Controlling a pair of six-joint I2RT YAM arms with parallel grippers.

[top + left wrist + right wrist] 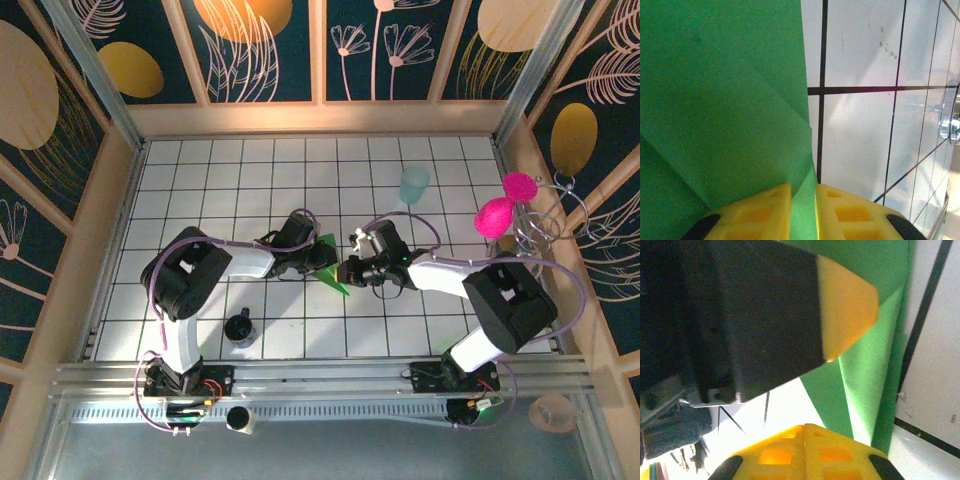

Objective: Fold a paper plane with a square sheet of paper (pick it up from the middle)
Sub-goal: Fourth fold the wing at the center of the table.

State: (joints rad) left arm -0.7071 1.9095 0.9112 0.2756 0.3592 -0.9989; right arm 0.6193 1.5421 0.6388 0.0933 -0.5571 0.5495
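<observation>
Top view: both arms reach inward and meet at the middle of the tiled table (200, 180). The green paper sheet (337, 283) lies between them as a narrow creased shape, with its point toward the near rail (320, 375).

Left gripper (320, 256) comes in from the left. In its wrist view, the left gripper (803, 210) has its yellow pads part open at a raised fold of the green paper sheet (715, 100), with a green strip between them, not yet clamped. The sheet's right edge runs beside a black grid line, then kinks in toward the pads. A diagonal crease crosses the lower left. White tile lies bare to the right of that edge.

Right gripper (349, 270) sits just beside the paper's right side. In its wrist view, the right gripper (805, 450) has its yellow pads pressed together, jaws closed. The green paper sheet (865, 380) passes just beside the right-hand pad; cannot tell whether an edge is caught. The left gripper's fingertip (845, 305) hangs close above, over the paper.

Room to move:
- Back-left and near-centre tiles are open.
- The teal cup (414, 184) stands at the back right, well apart from both grippers.
- A small black object (240, 327) sits near the front, just beside the left arm's elbow.
- Pink items on a wire stand (505, 208) crowd the right wall.
- Wooden walls close three sides.
</observation>
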